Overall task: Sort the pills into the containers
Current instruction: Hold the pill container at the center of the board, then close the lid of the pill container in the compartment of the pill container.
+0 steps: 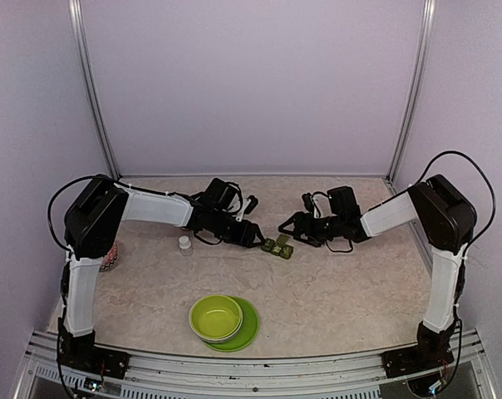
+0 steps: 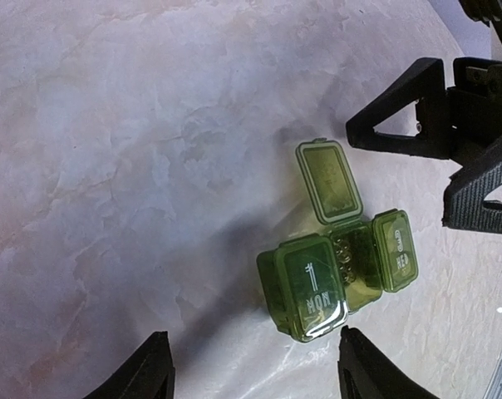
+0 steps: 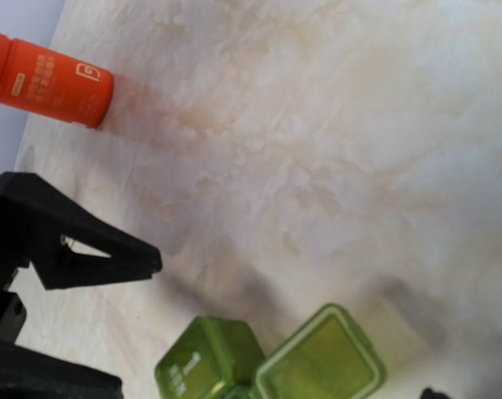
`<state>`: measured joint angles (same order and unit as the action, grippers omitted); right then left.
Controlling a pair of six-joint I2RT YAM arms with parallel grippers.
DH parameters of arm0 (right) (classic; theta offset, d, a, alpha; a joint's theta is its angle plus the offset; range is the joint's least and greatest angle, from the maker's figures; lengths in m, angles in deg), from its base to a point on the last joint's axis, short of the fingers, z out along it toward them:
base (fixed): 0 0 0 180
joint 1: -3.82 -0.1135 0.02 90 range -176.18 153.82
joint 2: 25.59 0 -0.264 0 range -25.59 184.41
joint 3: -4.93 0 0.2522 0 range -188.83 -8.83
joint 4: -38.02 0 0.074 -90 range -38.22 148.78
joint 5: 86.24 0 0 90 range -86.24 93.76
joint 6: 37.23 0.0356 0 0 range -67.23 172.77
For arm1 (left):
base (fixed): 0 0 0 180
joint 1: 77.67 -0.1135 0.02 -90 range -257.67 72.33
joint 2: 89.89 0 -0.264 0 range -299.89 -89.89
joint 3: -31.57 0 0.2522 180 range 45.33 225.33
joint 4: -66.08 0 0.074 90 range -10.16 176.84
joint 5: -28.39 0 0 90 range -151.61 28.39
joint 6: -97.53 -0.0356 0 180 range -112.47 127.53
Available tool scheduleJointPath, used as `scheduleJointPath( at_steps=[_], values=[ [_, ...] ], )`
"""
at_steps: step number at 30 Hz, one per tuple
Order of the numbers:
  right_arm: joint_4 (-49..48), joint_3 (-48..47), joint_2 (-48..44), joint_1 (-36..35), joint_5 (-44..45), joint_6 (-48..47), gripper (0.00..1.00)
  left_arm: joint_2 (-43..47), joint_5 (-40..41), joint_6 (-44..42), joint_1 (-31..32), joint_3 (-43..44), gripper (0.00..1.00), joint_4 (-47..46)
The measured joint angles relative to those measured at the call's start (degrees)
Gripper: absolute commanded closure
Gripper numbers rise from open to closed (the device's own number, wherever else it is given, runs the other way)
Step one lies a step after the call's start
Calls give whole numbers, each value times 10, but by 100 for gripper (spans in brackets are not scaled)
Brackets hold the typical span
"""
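— What sits nearest the front edge?
— A lime bowl [image 1: 216, 317] on a green plate [image 1: 249, 328]. The bowl is set toward the plate's left, so the right rim shows.
— And further back?
— A small clear jar [image 1: 185, 244] with a white cap, upright, well apart from the bowl.
— Anything red?
— An orange-red bottle [image 3: 51, 81] with white print, near the table's back edge, behind the jar.
— What is the surface like?
— The table [image 1: 342, 291] has a pale marble pattern with tan veins.
— And behind it?
— Lilac walls [image 1: 251, 83], with a metal post [image 1: 91, 91] at each back corner.
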<state>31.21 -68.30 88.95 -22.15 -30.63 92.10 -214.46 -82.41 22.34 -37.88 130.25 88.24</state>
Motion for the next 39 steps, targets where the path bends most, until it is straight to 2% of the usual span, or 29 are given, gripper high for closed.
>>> scheduleJointPath(
  at_steps=[17,26,30,39],
  values=[
    [-25,-18,40,0,-40,38,18,-31,2,6,0,32,54,12],
    [-70,-16,47,0,-76,49,21,-47,3,8,1,64,56,26],
    [-84,-14,47,0,-88,49,22,-50,2,8,4,65,61,30],
    [-125,-2,47,0,-118,49,30,-50,2,8,12,65,61,28]
  ],
)
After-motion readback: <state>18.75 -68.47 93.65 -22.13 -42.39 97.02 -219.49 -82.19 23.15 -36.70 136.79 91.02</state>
